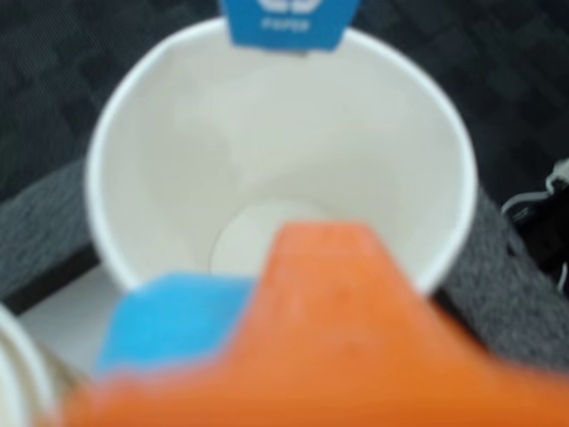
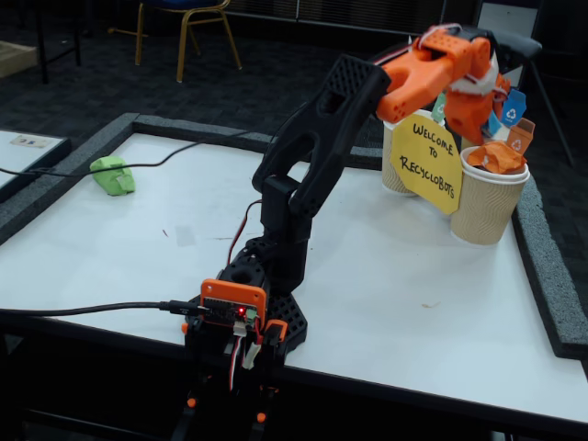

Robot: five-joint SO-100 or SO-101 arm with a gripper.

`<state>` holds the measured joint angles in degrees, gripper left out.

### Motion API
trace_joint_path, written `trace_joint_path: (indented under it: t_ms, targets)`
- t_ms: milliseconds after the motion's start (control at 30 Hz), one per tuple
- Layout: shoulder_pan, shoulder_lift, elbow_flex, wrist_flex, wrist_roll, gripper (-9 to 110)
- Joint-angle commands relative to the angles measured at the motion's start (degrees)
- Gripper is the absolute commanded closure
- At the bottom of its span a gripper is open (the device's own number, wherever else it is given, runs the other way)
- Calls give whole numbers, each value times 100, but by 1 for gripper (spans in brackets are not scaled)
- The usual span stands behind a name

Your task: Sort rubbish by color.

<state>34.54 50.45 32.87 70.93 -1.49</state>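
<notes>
White counter [image 2: 138, 239] is seen; a light blue wad [image 1: 173, 316] is held by the pincer [image 1: 267, 356] above an empty cup [image 1: 160, 116]; a lime green wad [image 2: 113, 175] is left far off.

Wrist view: camera rides on the arm, looks straight down into an open white cup [image 1: 280, 160], very close; the cup mouth fills most of the frame. Blurred orange jaws enter from 6 o'clock; a blue tag [image 1: 289, 22] sits on the cup rim at 12 o'clock.

Fixed view: camera stands off the near edge of the table [image 2: 119, 248], raised, facing across it and tilted down. Arm base [image 2: 241, 317] lies near frame, at 6 o'clock; the cups [image 2: 490, 197] lie far, towards 2 o'clock.

Shared region: the cup cluster at the far right table edge, where the arm's head hangs.
</notes>
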Motion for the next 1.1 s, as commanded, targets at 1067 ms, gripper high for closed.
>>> trace_joint_path:
  t_ms: [1067]
  targets:
    - [167,2725,88,158,-185,93]
